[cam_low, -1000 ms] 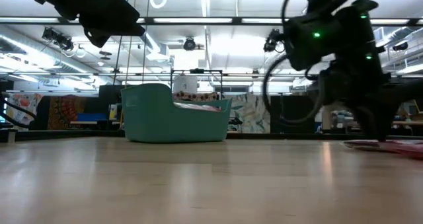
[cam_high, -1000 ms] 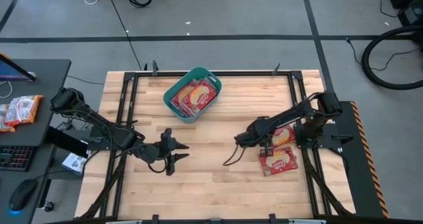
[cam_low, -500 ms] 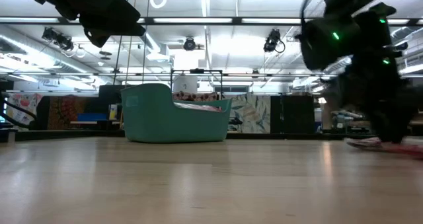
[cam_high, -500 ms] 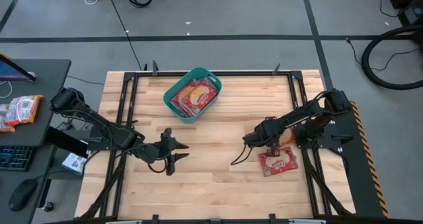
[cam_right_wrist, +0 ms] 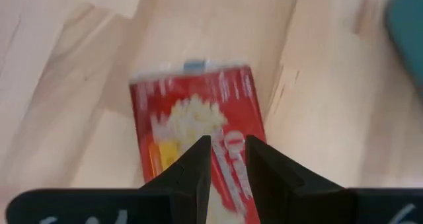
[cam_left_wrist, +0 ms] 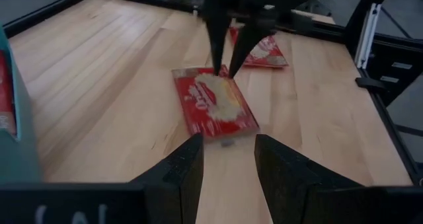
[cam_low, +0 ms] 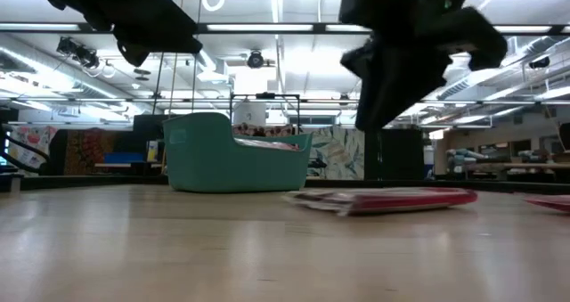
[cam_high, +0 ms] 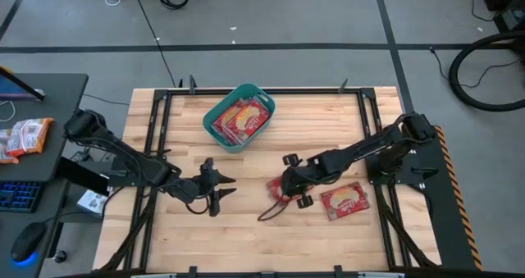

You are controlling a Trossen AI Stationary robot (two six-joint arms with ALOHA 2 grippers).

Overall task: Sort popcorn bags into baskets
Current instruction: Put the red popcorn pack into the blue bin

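Note:
A red popcorn bag [cam_high: 276, 188] lies flat on the wood near the table's middle; it also shows in the left wrist view [cam_left_wrist: 215, 105], the right wrist view [cam_right_wrist: 198, 118] and the low view [cam_low: 383, 198]. My right gripper [cam_high: 280, 186] hangs over its right end, fingers [cam_left_wrist: 220, 52] a little apart and empty; the low view shows it clear above the bag. A second bag [cam_high: 344, 201] lies flat near the right edge. The teal basket [cam_high: 210, 124] at the far middle holds several bags. My left gripper [cam_high: 220, 188] is open and empty, left of the bag.
Orange-white snack packets [cam_high: 25, 137] lie on the side desk off the table's left. Black frame rails [cam_high: 156, 130] run along the table's edges. Bare wood lies between the basket and the bag and along the near edge.
My right gripper has gone first toward the table's right edge to the farther of the two bags there, then toward the left. That bag has slid along the table from the right side to near the middle and lies flat below the gripper.

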